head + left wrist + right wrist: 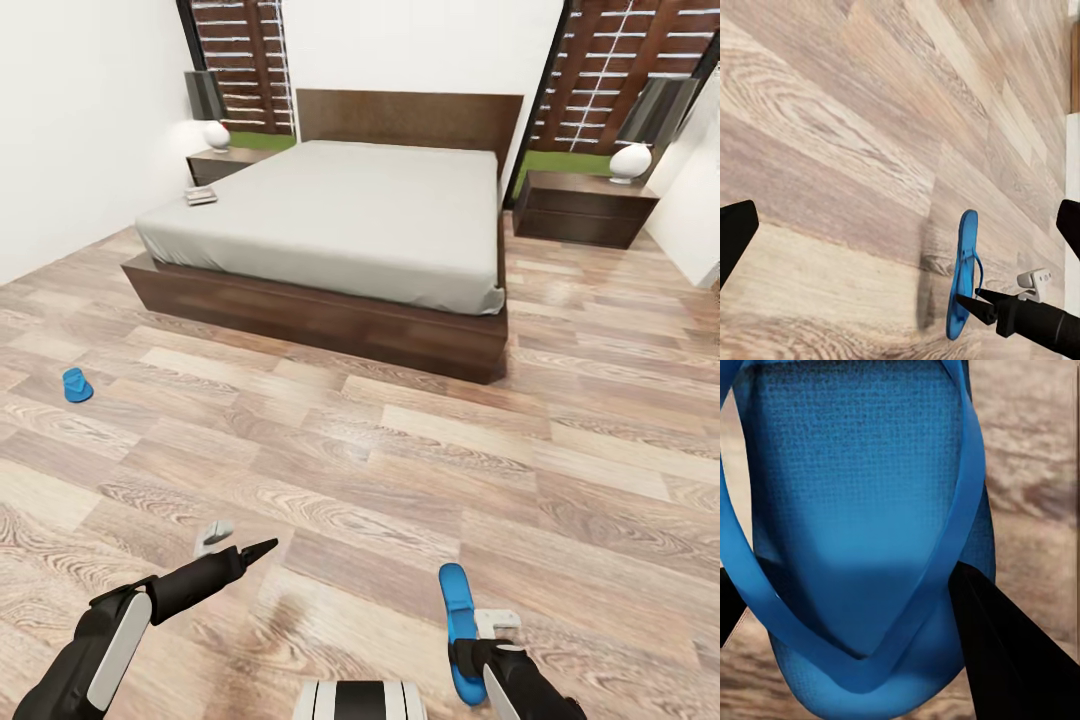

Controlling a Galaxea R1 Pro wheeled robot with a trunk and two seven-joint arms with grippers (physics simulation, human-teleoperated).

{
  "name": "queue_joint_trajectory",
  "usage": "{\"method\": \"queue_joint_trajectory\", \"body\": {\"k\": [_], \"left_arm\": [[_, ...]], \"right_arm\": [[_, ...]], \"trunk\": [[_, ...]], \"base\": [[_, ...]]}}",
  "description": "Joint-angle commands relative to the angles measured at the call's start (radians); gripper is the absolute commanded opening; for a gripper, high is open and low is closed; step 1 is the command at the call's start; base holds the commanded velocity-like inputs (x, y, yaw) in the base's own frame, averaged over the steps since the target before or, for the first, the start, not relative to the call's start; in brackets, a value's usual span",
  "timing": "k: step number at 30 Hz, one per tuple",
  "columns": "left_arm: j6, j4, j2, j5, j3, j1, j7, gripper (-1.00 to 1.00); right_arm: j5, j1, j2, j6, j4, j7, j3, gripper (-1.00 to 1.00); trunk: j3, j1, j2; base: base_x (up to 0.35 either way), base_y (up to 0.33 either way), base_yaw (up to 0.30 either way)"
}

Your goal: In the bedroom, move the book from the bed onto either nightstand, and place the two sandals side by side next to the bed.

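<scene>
The right hand point(470, 640) pinches one blue sandal point(458, 630) above the floor point(400, 470), well short of the bed point(330, 220); the left hand point(262, 548) hangs spread and empty. Carrying it level to the bed's near side, leaving room beside it for the second sandal point(77, 384), seems wisest.

Home bedroom, large bed point(330, 215) with wooden headboard, nightstands point(583, 207) with lamps point(632, 160), wood-plank floor point(400, 470)

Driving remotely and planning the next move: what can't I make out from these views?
- Book on the bed: too small in the head view to read its cover.
- Held sandal: heel end cut off in the right wrist view.
- Left gripper: head view angle hides the gap between its jaws.
</scene>
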Motion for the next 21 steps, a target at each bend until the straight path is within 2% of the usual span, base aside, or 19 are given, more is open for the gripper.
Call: {"method": "queue_joint_trajectory", "body": {"k": [1, 12, 13, 16, 17, 20, 21], "left_arm": [[0.006, 0.000, 0.000, 0.004, 0.001, 0.000, -0.001, 1.00], [0.006, 0.001, 0.000, 0.004, 0.000, 0.000, 0.000, 1.00], [0.006, 0.001, 0.000, 0.004, 0.000, 0.000, 0.000, 1.00], [0.006, 0.001, 0.000, 0.004, 0.000, 0.000, 0.000, 1.00], [0.006, 0.001, 0.000, 0.004, 0.000, 0.000, 0.000, 1.00], [0.006, 0.001, 0.000, 0.004, 0.000, 0.000, 0.000, 1.00], [0.006, 0.001, 0.000, 0.004, -0.001, 0.000, 0.000, 1.00]], "right_arm": [[-0.002, 0.000, 0.000, 0.006, -0.003, -0.005, -0.001, -1.00], [-0.003, 0.000, -0.002, 0.006, -0.013, 0.010, -0.001, -1.00], [-0.004, 0.000, -0.003, 0.006, -0.014, 0.030, -0.001, -1.00], [-0.020, 0.000, -0.006, 0.008, -0.015, 0.148, -0.006, -1.00], [-0.040, 0.000, -0.007, 0.009, -0.015, 0.208, -0.011, -1.00], [-0.081, 0.000, -0.012, 0.022, -0.015, 0.301, -0.018, -1.00], [-0.113, 0.000, -0.028, 0.044, -0.018, 0.361, -0.020, -1.00]], "trunk": [[0.003, -0.001, 0.000], [0.046, -0.006, 0.003], [0.050, -0.006, 0.003], [0.061, -0.007, 0.004], [0.065, -0.008, 0.004], [0.077, -0.009, 0.004], [0.081, -0.010, 0.005]], "base": [[0.000, 0.000, 0.000], [0.000, 0.000, 0.000], [0.000, 0.000, 0.000], [0.000, 0.000, 0.000], [0.000, 0.000, 0.000], [0.000, 0.000, 0.000], [0.000, 0.000, 0.000]]}}
